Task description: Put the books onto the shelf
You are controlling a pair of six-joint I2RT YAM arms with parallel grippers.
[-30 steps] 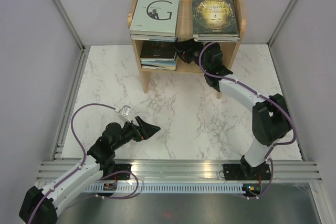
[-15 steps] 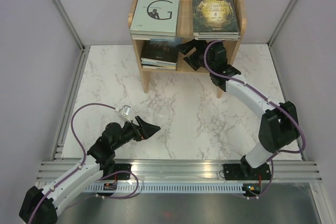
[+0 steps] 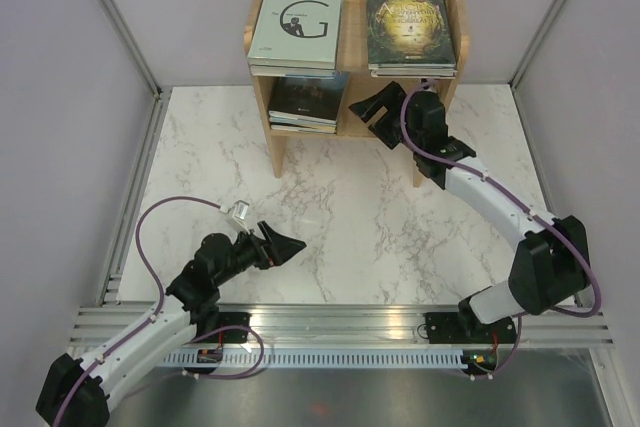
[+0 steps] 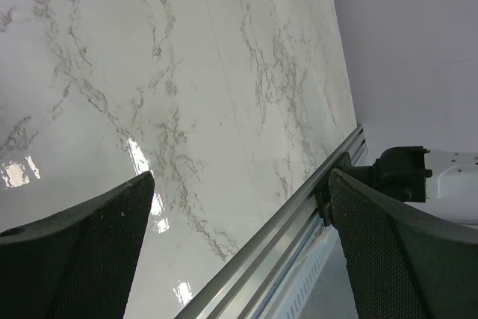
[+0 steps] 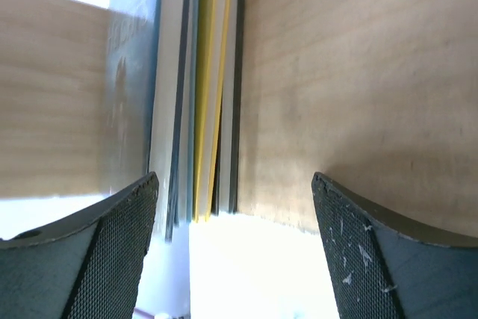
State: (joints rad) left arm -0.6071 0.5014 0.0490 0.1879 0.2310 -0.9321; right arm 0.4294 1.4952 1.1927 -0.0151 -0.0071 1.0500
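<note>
- The right pincer (image 3: 372,114) stands open and empty just in front of the lower tier of the shelf (image 3: 351,39), at its right half.
- The lower stack (image 3: 303,104) of books lies on that same tier, just to the left of this pincer in the top view. The books lie flat, and their long axis runs into the shelf, away from the arms.
- In the right wrist view the edges of this stack show as thin bands, white, yellow and dark, lying against a wooden board.
- On the top board rest the pale green book (image 3: 295,25) with the big "G" at the left and the dark green-gold book (image 3: 408,27) at the right, each on top of a few others.
- The left pincer (image 3: 283,244) hangs open and empty above the desk (image 3: 340,207), well apart from the shelf, so the right arm is much the nearer one.
- The wood is pale and matte with a fine grain, the paperbacks are thin, the desk is glossy with marble veins, and the pincer pads (image 5: 104,252) are black with a fine mesh.
- Every book that shows is on the shelf, so I judge the task nearly finished.
</note>
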